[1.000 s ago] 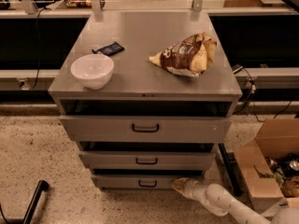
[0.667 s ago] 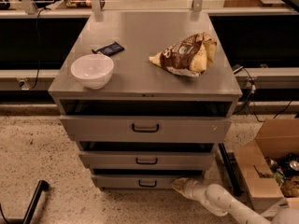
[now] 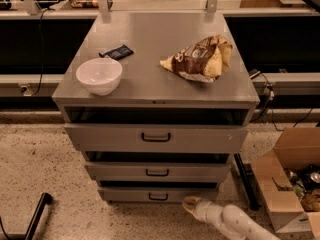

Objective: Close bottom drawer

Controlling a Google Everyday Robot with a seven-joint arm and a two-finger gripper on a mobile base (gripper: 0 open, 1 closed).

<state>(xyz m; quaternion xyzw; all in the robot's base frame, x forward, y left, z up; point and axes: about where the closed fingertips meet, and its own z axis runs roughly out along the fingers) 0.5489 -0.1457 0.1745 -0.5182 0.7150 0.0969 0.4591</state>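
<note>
Site findings for your attention. The cabinet (image 3: 155,96) carries three loose items on its top: a white bowl (image 3: 99,75) at front left, a dark flat packet (image 3: 116,52) just behind it, and a crumpled snack bag (image 3: 200,59) at right. All three sit well above the work area.

All three drawers stand partly out, each with a dark gap above its front. The bottom drawer (image 3: 125,194) is the lowest and narrowest, close to the speckled floor (image 3: 40,159), with a small bar handle at its centre.

Your gripper (image 3: 191,203) sits low, at the right end of the bottom drawer's front panel, and the pale arm (image 3: 235,224) reaches in from the lower right.

Obstructions: a dark bar (image 3: 245,180) lies on the floor just right of the cabinet, near the arm. An open cardboard box (image 3: 287,156) holding cans stands further right. Another dark bar (image 3: 36,217) lies at lower left, well apart.

Limits of view:
- You cannot tell whether the claw is open or closed, as only its rounded tan tip shows.
- You cannot tell whether the claw touches the panel.
- The drawer interiors are hidden in shadow.
- The arm and the box are cut off by the frame edges.

Compared with a second ago, a slight shift is detectable. The gripper has moved a little and the bottom drawer stands out as far as before.
</note>
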